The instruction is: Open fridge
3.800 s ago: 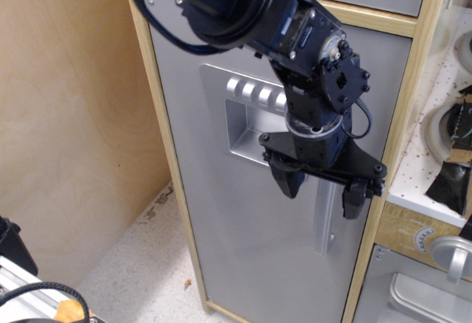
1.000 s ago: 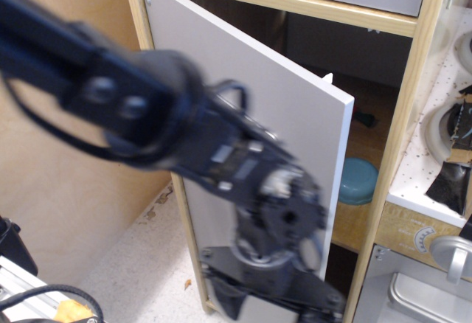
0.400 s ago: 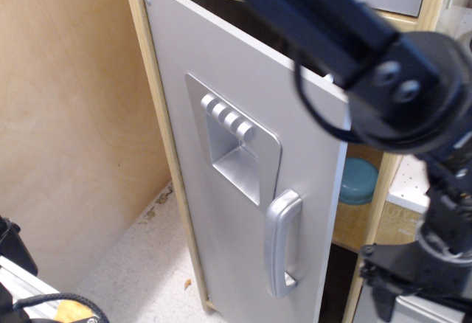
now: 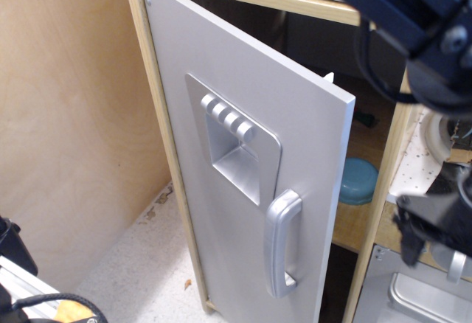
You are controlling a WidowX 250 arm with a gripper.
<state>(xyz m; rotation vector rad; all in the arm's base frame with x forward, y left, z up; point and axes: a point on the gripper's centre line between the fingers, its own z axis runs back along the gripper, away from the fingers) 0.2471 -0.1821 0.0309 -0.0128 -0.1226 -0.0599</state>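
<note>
The fridge (image 4: pixel 221 80) is a tall cabinet with a light wood frame and a matte grey door. The door stands ajar, swung out on its left hinge, with its free edge (image 4: pixel 335 212) well clear of the frame. It carries the recessed silver dispenser panel (image 4: pixel 232 142) and the curved silver handle (image 4: pixel 282 243). My arm (image 4: pixel 398 2) crosses the top right, blurred. My gripper (image 4: pixel 435 227) is at the right edge, to the right of the door and apart from the handle. It is partly cut off and blurred, and it holds nothing that I can see.
A blue bowl (image 4: pixel 359 181) sits on a shelf inside the fridge. A plywood wall (image 4: pixel 66 116) stands to the left. A small grey oven door (image 4: pixel 413 297) and a silver knob (image 4: pixel 457 262) are at the bottom right. Speckled floor (image 4: pixel 140 264) lies below.
The door went from shut to ajar. My arm swept from in front of the door to the right, uncovering the handle. The door has held still for the last half second.
</note>
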